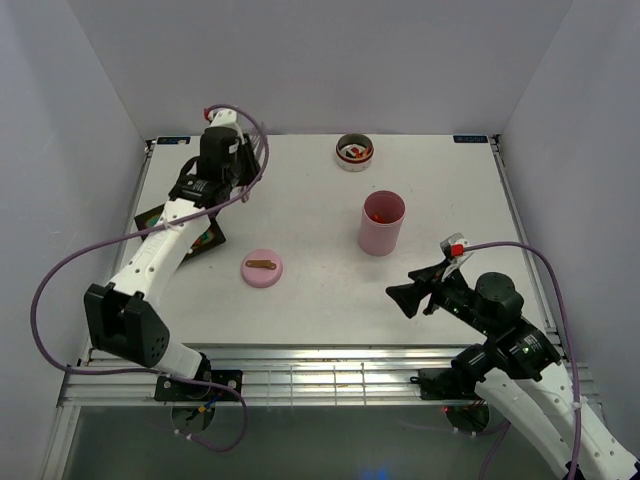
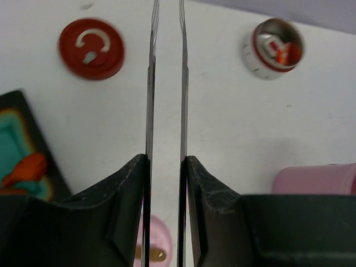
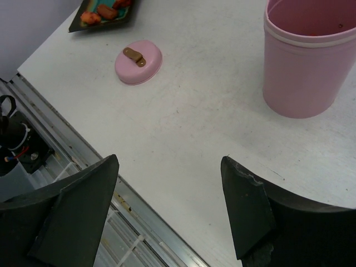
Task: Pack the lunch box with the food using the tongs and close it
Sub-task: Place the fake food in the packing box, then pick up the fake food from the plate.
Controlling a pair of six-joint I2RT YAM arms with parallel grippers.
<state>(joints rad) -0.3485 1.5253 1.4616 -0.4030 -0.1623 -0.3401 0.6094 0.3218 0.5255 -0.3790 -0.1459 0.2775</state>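
Note:
My left gripper point(image 2: 167, 158) is shut on the tongs point(image 2: 150, 111). Their two thin arms run up the left wrist view almost parallel, with nothing between them. In the top view that gripper point(image 1: 205, 190) hangs over the back left, behind and to the right of the black tray point(image 1: 160, 218). Orange food point(image 2: 25, 169) lies in the tray point(image 2: 22, 111). An open pink tub point(image 1: 382, 222) and an open metal tin point(image 1: 354, 152) each hold red pieces. I cannot tell which one is the lunch box. My right gripper point(image 1: 405, 297) stands open and empty above the near right of the table point(image 3: 169, 160).
A pink lid point(image 1: 262, 268) with a brown tab lies in front of the tray. A red lid point(image 2: 92, 40) lies left of the tin point(image 2: 273, 40). The table's metal front rail point(image 3: 133, 222) is just below my right gripper. Walls close in the back and both sides.

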